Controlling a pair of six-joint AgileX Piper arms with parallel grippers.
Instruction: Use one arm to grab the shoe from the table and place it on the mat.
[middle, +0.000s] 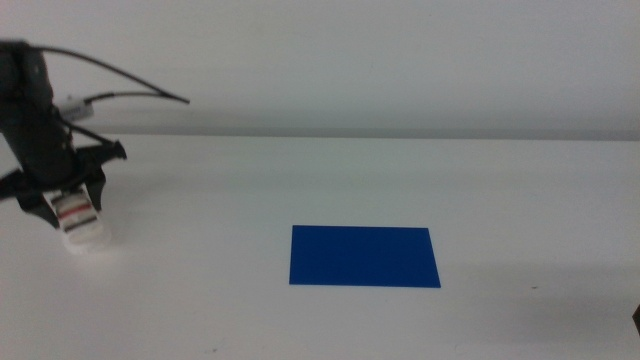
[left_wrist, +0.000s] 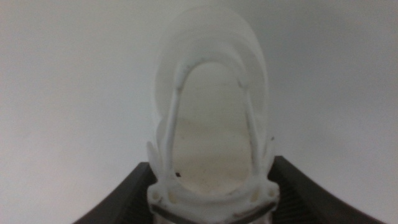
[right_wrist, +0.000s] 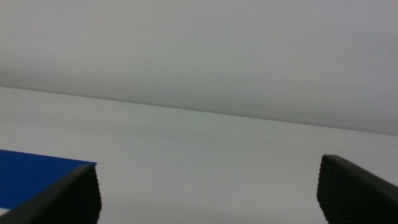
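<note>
At the table's far left, my left gripper (middle: 75, 207) comes down from the dark arm and is shut on the shoe (middle: 82, 236). The shoe is small and white, and its red and dark straps show between the jaws. Its lower end is at or just above the table (middle: 300, 170); I cannot tell which. In the left wrist view the white shoe (left_wrist: 211, 118) fills the space between the jaws of the left gripper (left_wrist: 211, 208), which press on both its sides. The blue mat (middle: 363, 256) lies flat at the centre, well to the right of the shoe. My right gripper (right_wrist: 208, 193) waits open, with the mat's corner (right_wrist: 31, 174) beside one jaw.
Black cables (middle: 120, 85) trail from the left arm above the table. A sliver of the right arm (middle: 635, 318) shows at the lower right edge of the middle view. A pale wall stands behind the table.
</note>
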